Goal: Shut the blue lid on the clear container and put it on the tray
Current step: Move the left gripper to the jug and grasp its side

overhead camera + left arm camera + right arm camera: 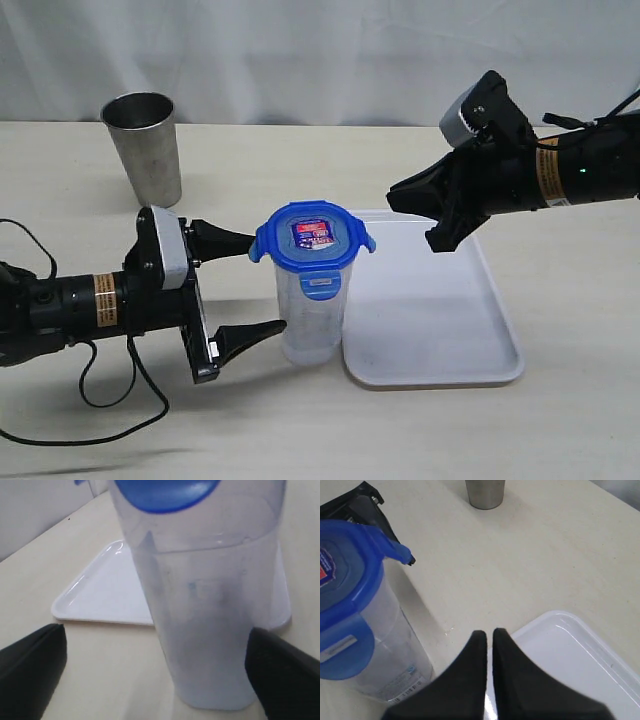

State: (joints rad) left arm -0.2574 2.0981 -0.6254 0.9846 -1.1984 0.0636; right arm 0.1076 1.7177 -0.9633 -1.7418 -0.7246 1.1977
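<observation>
Between tips of parted left gripper (266, 284): tall clear plastic container (310, 325), blue snap lid (313, 238) apparently seated, awaiting grasp; right gripper (485, 634) closed, empty.

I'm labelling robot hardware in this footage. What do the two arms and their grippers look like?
The left arm and right arm are black tubes, each with an orange label band and a light grey block at the wrist. The left gripper and right gripper are black and tapered. Black cables trail from both.
</observation>
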